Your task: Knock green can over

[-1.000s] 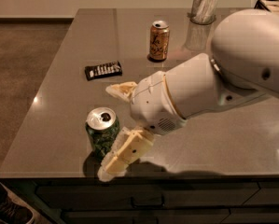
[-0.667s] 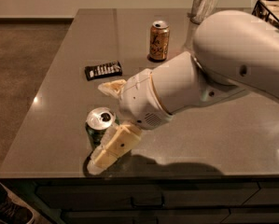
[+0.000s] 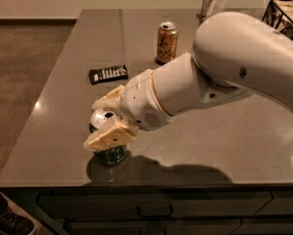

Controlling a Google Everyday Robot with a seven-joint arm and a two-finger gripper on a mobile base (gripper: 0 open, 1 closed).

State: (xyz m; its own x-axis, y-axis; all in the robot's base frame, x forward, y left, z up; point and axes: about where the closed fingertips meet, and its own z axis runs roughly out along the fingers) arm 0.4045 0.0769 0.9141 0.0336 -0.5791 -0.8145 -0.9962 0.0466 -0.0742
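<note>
Lower left of frame: the robot's cream two-finger gripper (image 3: pixel 106 117) straddles the upright mottled green drink can (image 3: pixel 111 154), fingers spread either side, near the front edge of the grey table (image 3: pixel 62 82). This looks like the contact step. The gripper is closing on the can.
</note>
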